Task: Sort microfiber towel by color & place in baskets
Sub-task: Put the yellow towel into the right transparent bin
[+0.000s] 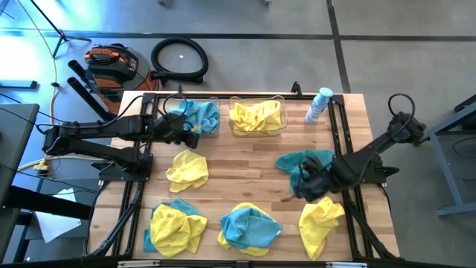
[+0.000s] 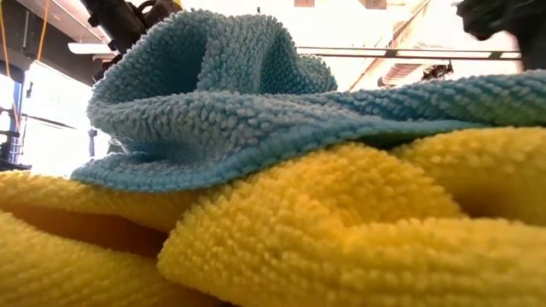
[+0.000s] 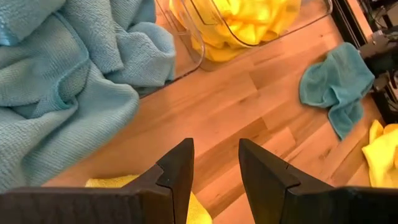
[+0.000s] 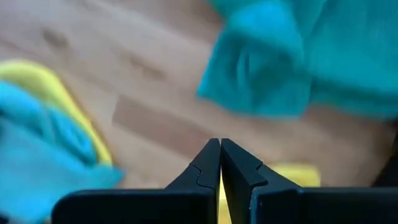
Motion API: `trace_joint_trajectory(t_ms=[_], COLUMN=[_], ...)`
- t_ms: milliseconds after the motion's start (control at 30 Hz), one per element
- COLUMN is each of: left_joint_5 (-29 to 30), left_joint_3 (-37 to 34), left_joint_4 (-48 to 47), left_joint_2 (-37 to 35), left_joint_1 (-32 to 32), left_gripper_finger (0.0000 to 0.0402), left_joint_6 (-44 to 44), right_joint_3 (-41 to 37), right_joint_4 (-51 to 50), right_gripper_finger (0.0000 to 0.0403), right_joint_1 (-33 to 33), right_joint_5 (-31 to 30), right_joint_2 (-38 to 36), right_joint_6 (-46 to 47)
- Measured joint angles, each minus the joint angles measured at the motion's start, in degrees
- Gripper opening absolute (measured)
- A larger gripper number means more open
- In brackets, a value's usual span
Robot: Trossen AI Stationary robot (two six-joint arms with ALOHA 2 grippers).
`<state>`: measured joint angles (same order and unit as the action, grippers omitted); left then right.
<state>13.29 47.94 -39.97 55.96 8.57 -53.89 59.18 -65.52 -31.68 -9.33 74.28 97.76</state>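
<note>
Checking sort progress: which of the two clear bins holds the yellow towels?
The bin nearer the spray bottle holds yellow towels; the other bin, by the left gripper, holds light blue ones.

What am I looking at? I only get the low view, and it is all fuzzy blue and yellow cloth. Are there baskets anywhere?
Observer: Yes. Two clear bins stand side by side at the table's far edge. The left basket holds blue towels and the right basket holds yellow towels.
Operator: Is either claw holding a towel?
Observer: No. The left gripper is open and empty, at the left basket.
Operator: And the other one?
Observer: The right gripper is shut on nothing, next to a teal towel lying on the table's right side.
</note>
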Motion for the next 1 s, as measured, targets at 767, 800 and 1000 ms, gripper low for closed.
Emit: trace_joint_trajectory(t_ms=[767, 800, 1000], left_joint_5=[1.3, 1.27, 1.18], left_joint_3=[0.0, 0.0, 0.0], left_joint_4=[-0.02, -0.02, -0.02], left_joint_2=[0.0, 0.0, 0.0], left_joint_1=[0.03, 0.03, 0.03], left_gripper_finger=[0.0117, 0.0117, 0.0117], left_joint_6=[-1.28, -1.58, -2.51], right_joint_3=[-0.02, -0.02, -0.02], right_joint_4=[4.72, 5.62, 10.07], right_gripper_finger=[0.0195, 0.0211, 0.0275], right_joint_1=[-24.0, -23.98, -23.85], right_joint_5=[0.94, 0.38, 1.07], right_joint_2=[13.16, 14.24, 21.62], right_joint_6=[-0.03, -2.3, -12.23])
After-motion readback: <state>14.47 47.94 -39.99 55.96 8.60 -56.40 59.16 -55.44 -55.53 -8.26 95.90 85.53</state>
